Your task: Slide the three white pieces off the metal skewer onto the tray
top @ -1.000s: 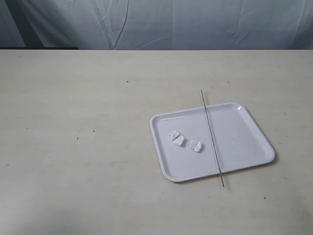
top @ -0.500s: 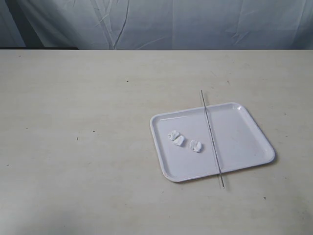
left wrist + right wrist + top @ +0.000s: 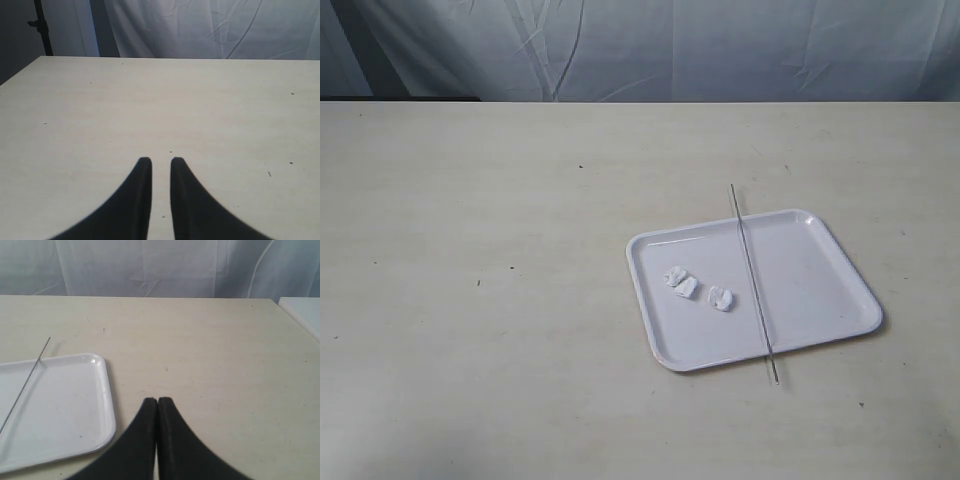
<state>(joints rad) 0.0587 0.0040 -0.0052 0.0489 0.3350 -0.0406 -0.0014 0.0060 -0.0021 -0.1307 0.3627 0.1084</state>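
On the glossy white tray (image 3: 810,290), soft white lumps (image 3: 681,283) lie beside the bare metal skewer (image 3: 754,284), so job looks done; left hand (image 3: 160,161) ajar, right hand (image 3: 158,401) clenched

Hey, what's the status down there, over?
Left gripper slightly open, empty; right gripper shut, empty. White pieces off the skewer, lying on the tray. Nothing in the way.

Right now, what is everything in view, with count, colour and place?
table: one, pale beige, fills the scene.
backdrop cloth: one, whitish grey, behind the table.
tray: one, glossy white, on the table.
metal skewer: one, grey, across the tray, both ends past its rim.
white pieces: two clumps, one perhaps two touching, on the tray, off the skewer.
left gripper: one, black, slightly open, empty.
right gripper: one, black, shut, empty.
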